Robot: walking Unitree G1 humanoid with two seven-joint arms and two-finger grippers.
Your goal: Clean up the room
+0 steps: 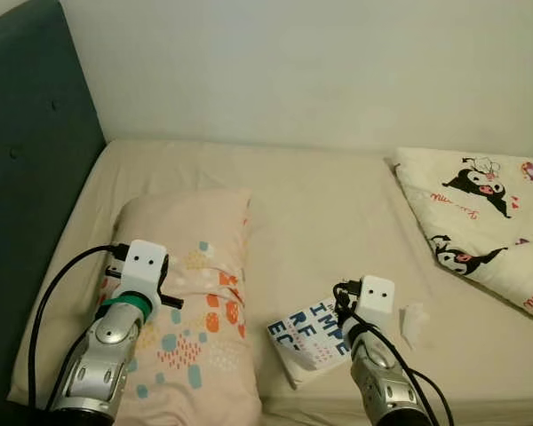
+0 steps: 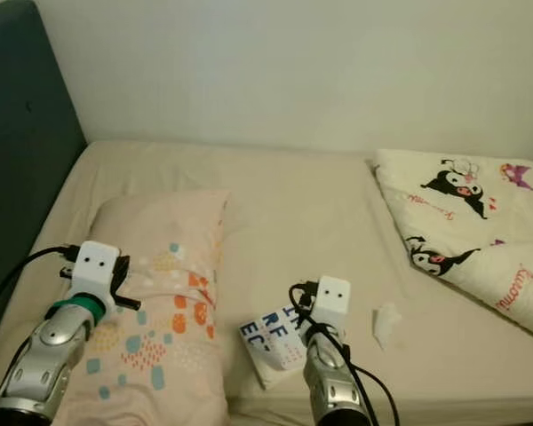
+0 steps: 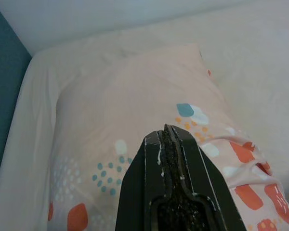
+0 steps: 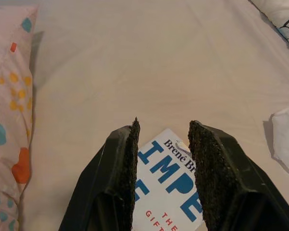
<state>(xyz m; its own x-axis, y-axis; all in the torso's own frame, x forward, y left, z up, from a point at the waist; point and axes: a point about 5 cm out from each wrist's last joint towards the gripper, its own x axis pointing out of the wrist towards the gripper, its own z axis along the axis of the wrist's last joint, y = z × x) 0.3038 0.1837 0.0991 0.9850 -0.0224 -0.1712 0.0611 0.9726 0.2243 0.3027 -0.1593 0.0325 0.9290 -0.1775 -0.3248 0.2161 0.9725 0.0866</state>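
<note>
The bed sheet [image 1: 338,222] is matt beige cloth, faintly creased. The pillow [image 1: 195,293] wears soft, matt peach cloth with printed spots, wrinkled along its inner edge. The book [image 4: 171,187] has a smooth white paper cover with a slight sheen. The quilt [image 1: 480,213] at the sheet's right edge looks like soft, puffy printed cloth. The headboard [image 1: 35,177] is matt teal upholstery. The right gripper [image 4: 164,132] has smooth black plastic fingers [image 4: 127,159] faced with rough, grainy pads; the left gripper [image 3: 166,132] shows the same gritty facing. The arms are brushed silver metal.
</note>
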